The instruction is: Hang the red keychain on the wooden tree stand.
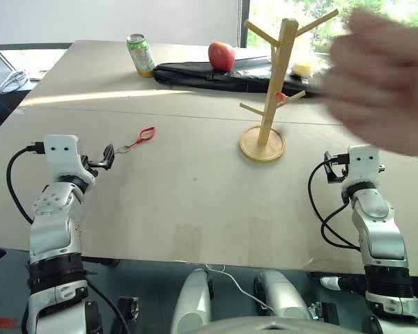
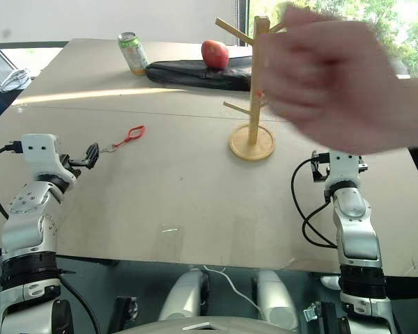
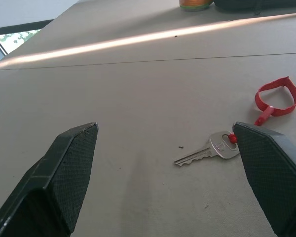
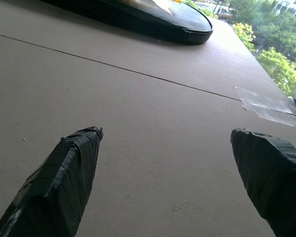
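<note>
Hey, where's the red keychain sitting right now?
In the left eye view the red keychain lies flat on the table, on the robot's left, just ahead of the open left gripper and well left of the wooden tree stand.

My two black, tape-wrapped fingers (image 4: 69,182) stand wide apart with nothing between them, poised low over the bare tan counter (image 4: 153,123). A thin seam (image 4: 113,66) runs across the surface ahead of them. Beyond the seam lies a long black case (image 4: 153,22), its rounded end pointing toward the counter's far edge. A strip of clear tape (image 4: 266,103) is stuck flat near that edge, and green trees (image 4: 271,54) show in daylight past it.
</note>
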